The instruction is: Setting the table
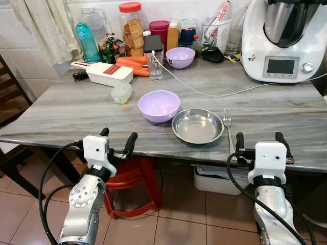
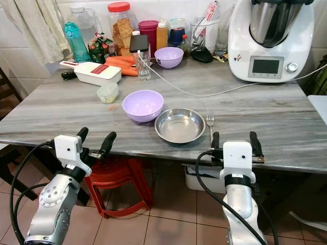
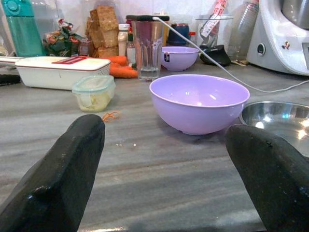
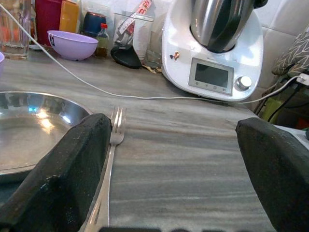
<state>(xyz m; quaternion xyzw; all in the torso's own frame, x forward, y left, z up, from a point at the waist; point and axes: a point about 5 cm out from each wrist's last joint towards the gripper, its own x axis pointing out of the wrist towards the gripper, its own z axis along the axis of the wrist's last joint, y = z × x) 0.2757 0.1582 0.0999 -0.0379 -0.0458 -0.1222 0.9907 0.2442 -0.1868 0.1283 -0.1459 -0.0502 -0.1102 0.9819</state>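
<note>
Both the left gripper point(image 1: 118, 141) and right gripper point(image 1: 259, 141), fingers spread and empty, hover at the marble table's point(image 1: 66, 109) near edge, where a fork point(image 1: 228, 124) lies just right of the steel plate point(image 1: 197, 125), tines pointing away, its handle end hidden behind the right gripper.

The 2 eye views look forward and down from head height over the grey table point(image 1: 66, 109), close to its near edge; the left wrist view sits low at that edge, facing the lavender bowl point(image 3: 199, 102); the right wrist view, equally low, faces the fork point(image 4: 114, 140); both wrist views share the steel dish point(image 4: 34, 126).
</note>
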